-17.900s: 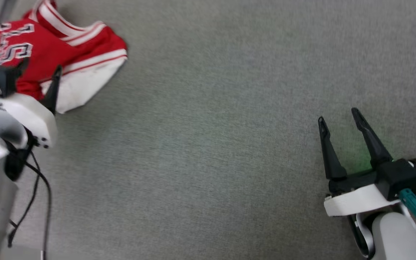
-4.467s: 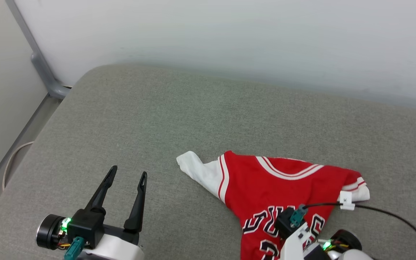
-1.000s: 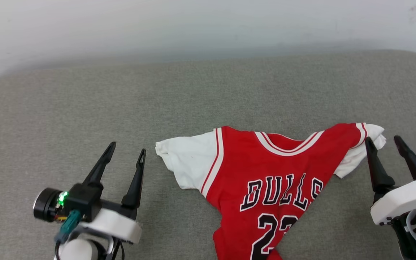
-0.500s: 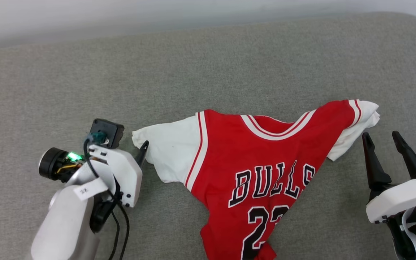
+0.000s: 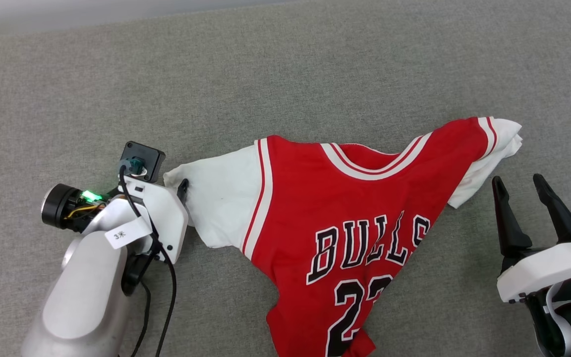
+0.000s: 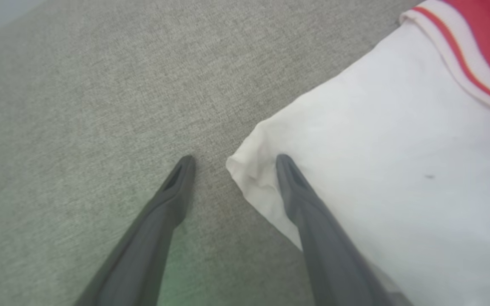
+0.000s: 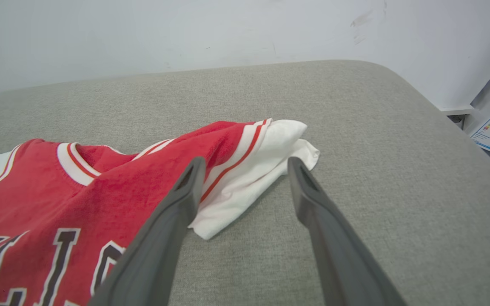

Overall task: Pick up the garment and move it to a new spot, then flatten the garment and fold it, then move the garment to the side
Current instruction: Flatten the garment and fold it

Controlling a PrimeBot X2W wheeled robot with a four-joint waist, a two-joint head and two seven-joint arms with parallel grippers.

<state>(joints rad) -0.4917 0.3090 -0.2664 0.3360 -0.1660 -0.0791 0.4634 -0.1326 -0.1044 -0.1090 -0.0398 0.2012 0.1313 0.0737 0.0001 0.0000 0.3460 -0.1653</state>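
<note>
One garment (image 5: 345,208) — red jersey, white sleeves, "BULLS 23" print facing up — lies rumpled across the centre and lower centre of the head view, on the grey cushion (image 5: 285,74). We record the left gripper (image 6: 233,158) at centre left, jaws apart, straddling the corner of the white sleeve (image 5: 216,198): one finger over cloth, the other over bare cushion, contact unclear. The right gripper (image 5: 517,179) stands at lower right — jaws apart, nothing between them, tips just below the bunched sleeve (image 5: 501,141).
</note>
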